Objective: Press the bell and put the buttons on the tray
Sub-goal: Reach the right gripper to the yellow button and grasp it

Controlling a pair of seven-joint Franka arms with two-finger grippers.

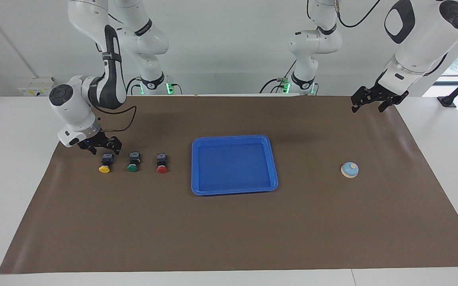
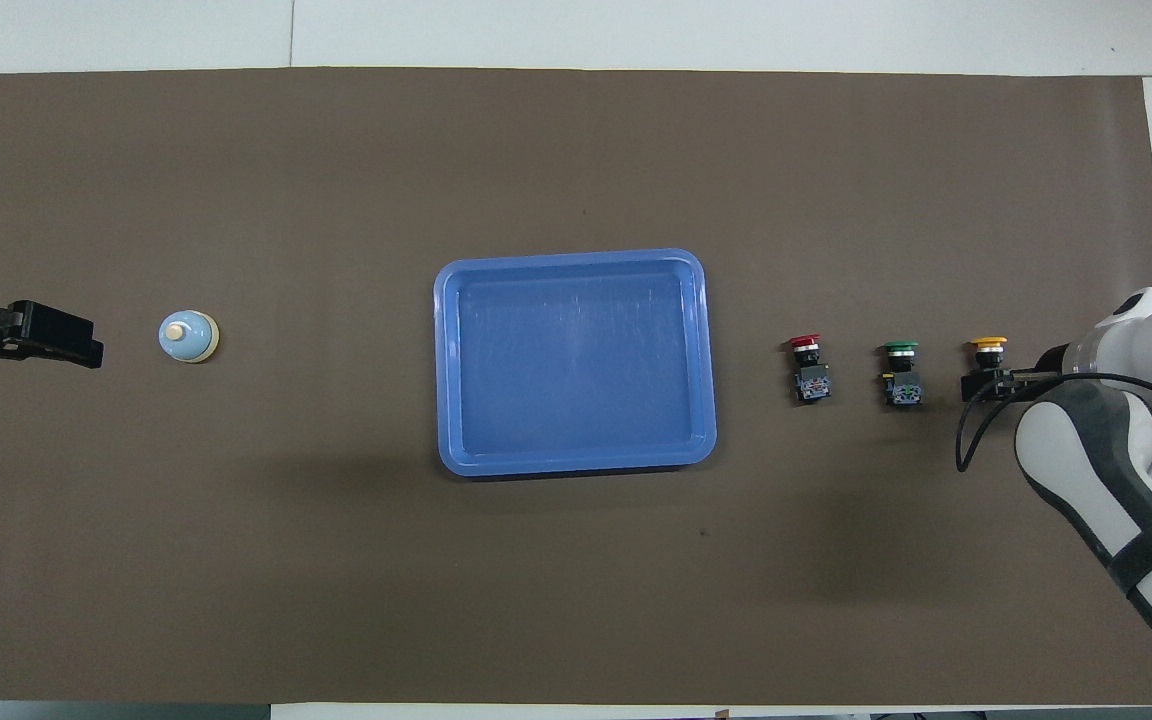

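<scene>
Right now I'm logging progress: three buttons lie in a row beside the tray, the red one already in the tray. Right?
Not quite: the red button is not in the tray; it lies on the mat beside it, nearest of the three. The overhead view shows no button in the tray.

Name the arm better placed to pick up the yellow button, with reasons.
Right. Its tool sits low beside the yellow button at its end of the table; the left tool hangs raised near the bell.
</scene>
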